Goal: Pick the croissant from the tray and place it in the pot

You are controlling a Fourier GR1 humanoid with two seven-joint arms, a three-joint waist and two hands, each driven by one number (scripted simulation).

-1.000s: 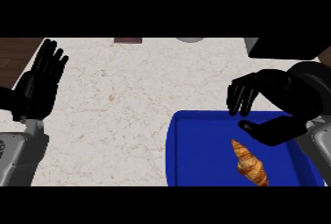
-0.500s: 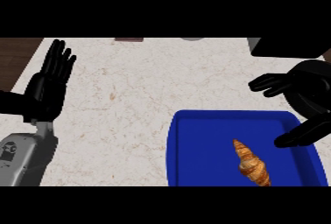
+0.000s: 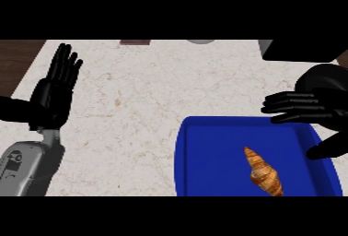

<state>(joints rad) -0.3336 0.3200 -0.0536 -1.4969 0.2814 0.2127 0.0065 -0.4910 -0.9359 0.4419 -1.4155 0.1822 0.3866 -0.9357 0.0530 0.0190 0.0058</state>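
One croissant (image 3: 262, 173) lies on the blue tray (image 3: 204, 156), towards the tray's near right part, its pointed tip aimed at the far edge and its thicker end running down to the bottom of the view. Nothing touches it. Our right hand (image 3: 309, 106) hangs over the tray's far right corner with fingers stretched out to the left and the thumb (image 3: 326, 148) hanging apart over the right rim; it is spread and holds nothing. Our left hand (image 3: 54, 92) rests at the left of the counter (image 3: 149, 92), fingers straight and pointing away, also holding nothing.

We judge the step in hand to be the reach for the pastry, with the grasp not yet begun. To do it well, we should bring the right hand nearer and down until the croissant sits between thumb and fingers, and close across its narrow width near the middle, not at the tapering tip. The tray's right rim is just beside the thumb, so we should keep inside it.

We cannot pick out the pot with any certainty: a dark shape (image 3: 306, 48) at the far right corner could be it.
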